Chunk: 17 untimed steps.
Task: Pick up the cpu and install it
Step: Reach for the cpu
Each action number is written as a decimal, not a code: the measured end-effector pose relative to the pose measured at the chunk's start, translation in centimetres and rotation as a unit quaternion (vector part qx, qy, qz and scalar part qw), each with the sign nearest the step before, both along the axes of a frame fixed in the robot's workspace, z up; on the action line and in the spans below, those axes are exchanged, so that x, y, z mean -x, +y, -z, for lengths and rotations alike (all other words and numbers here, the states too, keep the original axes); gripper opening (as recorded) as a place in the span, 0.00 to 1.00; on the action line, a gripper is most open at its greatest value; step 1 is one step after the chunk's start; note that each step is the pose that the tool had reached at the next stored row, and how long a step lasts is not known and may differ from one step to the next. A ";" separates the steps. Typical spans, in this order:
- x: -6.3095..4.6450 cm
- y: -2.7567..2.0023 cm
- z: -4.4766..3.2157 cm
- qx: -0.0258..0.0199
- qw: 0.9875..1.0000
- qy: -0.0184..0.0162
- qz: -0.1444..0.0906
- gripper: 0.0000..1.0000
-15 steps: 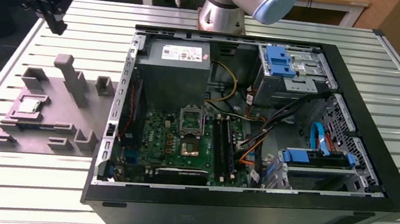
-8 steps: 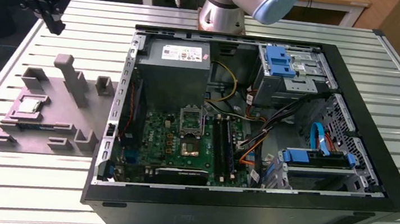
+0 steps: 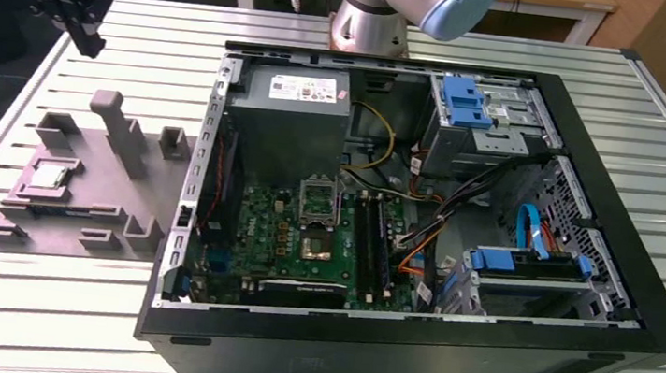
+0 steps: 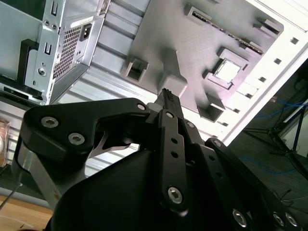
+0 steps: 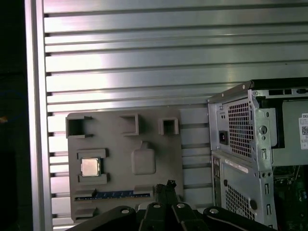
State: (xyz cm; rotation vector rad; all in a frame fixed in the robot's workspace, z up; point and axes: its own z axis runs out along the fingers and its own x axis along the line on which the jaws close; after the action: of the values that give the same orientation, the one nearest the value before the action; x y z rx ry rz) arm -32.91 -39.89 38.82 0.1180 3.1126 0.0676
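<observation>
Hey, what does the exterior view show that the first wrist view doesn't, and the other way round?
Exterior view: inside the open case, the metal-framed socket and blue drive brackets, plus the arm's base. First wrist view: the case's vented rear face. Both: the cpu seated in the grey holder on the slatted table.
</observation>
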 end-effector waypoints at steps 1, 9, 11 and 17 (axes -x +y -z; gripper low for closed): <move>0.0 0.00 0.00 0.000 1.000 0.000 0.000 0.11; 0.4 0.00 0.01 0.000 1.000 0.000 0.000 0.11; 0.5 0.00 0.01 0.000 1.000 0.000 0.000 0.11; 0.8 0.00 0.01 0.000 1.000 0.000 0.000 0.11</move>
State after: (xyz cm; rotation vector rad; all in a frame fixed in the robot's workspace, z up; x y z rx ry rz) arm -33.72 -39.89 38.81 0.1180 3.1125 0.0677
